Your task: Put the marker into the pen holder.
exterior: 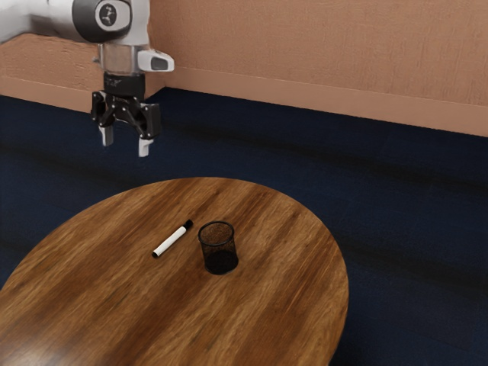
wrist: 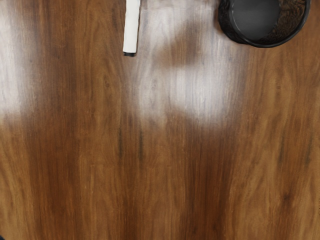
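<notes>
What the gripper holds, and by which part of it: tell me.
Nothing is held. The gripper hangs open, its fingers apart with nothing between them, and the marker lies on the table beside the pen holder.

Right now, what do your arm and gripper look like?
My smooth white, rounded arm has a dark grey joint section with a round emblem. Black two-finger gripper, angular linkages, pale grey fingertips.
</notes>
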